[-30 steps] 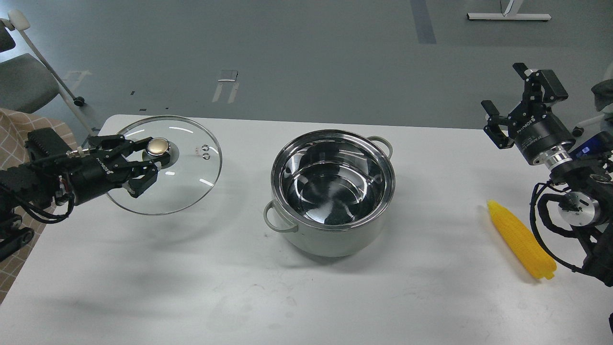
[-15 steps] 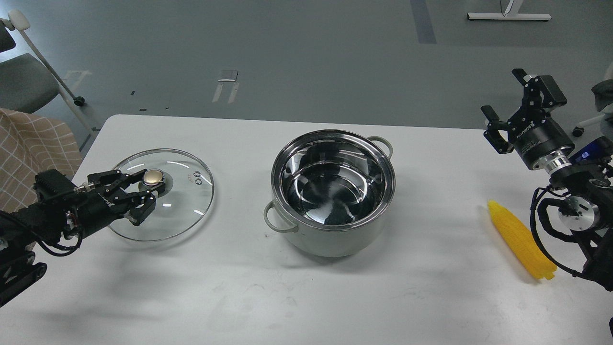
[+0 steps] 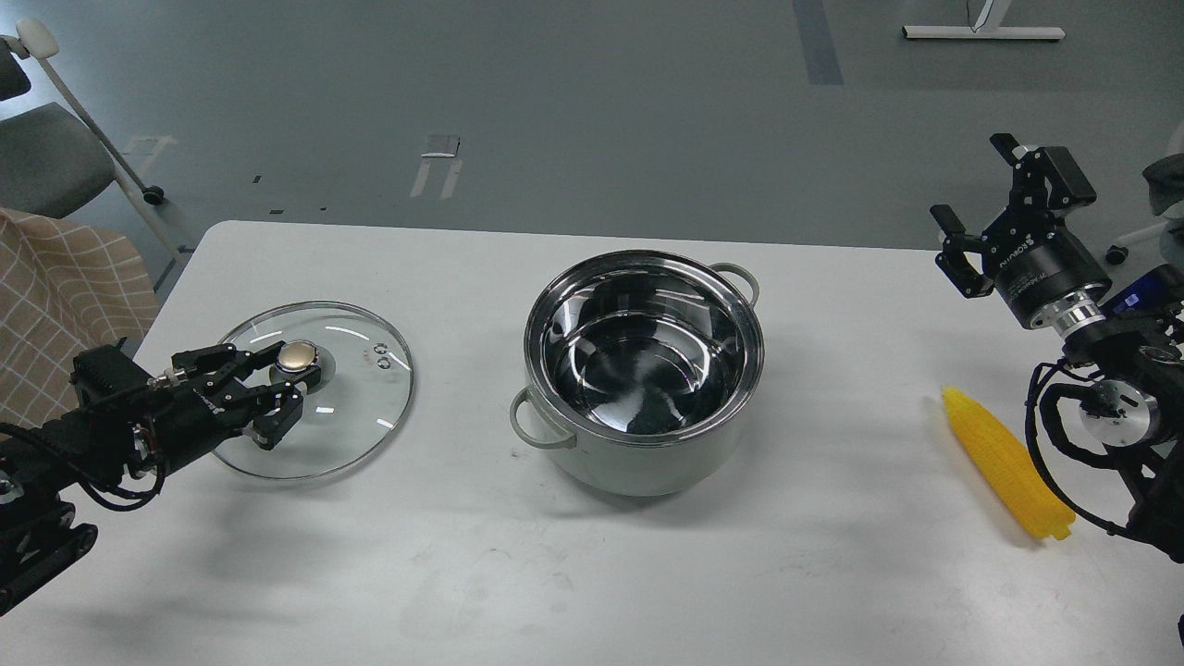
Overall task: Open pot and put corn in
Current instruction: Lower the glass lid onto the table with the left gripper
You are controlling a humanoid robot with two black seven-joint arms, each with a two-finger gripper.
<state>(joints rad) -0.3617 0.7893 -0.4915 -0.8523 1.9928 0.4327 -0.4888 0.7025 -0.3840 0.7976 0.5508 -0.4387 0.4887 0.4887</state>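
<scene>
The pale grey-green pot (image 3: 647,467) stands open in the middle of the table, its shiny steel inside empty. Its glass lid (image 3: 356,416) with a brass-coloured knob (image 3: 298,355) lies on the table to the pot's left. My left gripper (image 3: 280,379) is shut around the lid's knob, low over the table. The yellow corn (image 3: 1006,462) lies on the table at the right, pointed end away from me. My right gripper (image 3: 968,179) is open and empty, held high above and behind the corn.
The white table (image 3: 592,573) runs to its back edge behind the pot. A chair (image 3: 55,157) and a checked cloth (image 3: 65,296) are off the table's left side. My right arm's cables (image 3: 1054,444) hang close beside the corn.
My left gripper has lowered the lid from the air down and slightly toward me until it lies on the table. My right gripper has barely moved. Pot and corn are unmoved.
</scene>
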